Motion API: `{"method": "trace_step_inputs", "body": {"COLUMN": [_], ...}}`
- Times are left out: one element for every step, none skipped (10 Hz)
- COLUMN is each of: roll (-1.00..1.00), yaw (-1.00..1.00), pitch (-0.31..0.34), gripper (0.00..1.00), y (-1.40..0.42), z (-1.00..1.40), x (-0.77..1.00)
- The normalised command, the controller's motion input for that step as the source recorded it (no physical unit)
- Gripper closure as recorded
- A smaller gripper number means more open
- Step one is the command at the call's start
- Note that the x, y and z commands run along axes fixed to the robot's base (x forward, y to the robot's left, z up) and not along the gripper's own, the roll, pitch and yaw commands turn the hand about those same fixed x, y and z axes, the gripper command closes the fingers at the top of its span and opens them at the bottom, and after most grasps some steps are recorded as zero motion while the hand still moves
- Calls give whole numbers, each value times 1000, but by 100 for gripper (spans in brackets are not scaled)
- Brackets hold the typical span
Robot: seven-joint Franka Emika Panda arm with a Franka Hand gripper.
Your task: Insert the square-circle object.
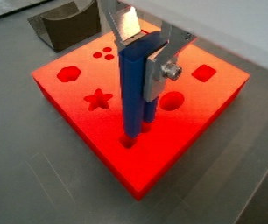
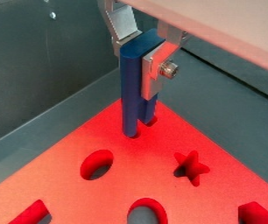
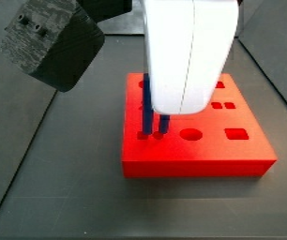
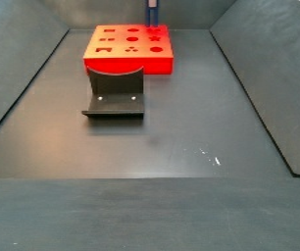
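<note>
End effector (image 1: 143, 48) gripping peg (image 1: 136, 87), fixture (image 4: 115, 95) nearby

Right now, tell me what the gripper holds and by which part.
The gripper holds the square-circle object upright by its upper end, above the red block; its lower tip is at the block's top face.

A dark grey matte floor (image 4: 153, 186) is spreading out beneath the gripper (image 1: 148, 63), which is hanging near the far end of the enclosure. Dark walls (image 4: 22, 69) are sloping up on either side of the jaws, well apart from them. Soft light is glinting off the floor, and small pale scuffs (image 4: 208, 154) are showing well away from the jaws
</note>
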Motion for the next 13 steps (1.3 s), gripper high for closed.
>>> {"method": "trace_step_inputs", "body": {"roll": [0, 0, 0, 0, 0, 0, 0, 0, 0, 0, 0, 0, 9], "yaw": [-77, -77, -83, -86, -77, -97, -83, -91, -89, -100, -86, -97, -94], "pitch": [-7, -24, -27, -20, -34, -56, -56, -59, -51, -53, -30, -10, 0], "gripper": [100, 100, 100, 100, 100, 100, 100, 100, 100, 100, 100, 100, 100], "y": [0, 0, 0, 0, 0, -26, -6, 0, 0, 0, -60, -31, 0], "z": [-126, -123, -140, -143, -160, -191, -206, -229, -229, -209, -177, -160, -160], "x": [-54, -57, -69, -91, 0, 60, 100, 83, 40, 129, 286, 231, 97]}}
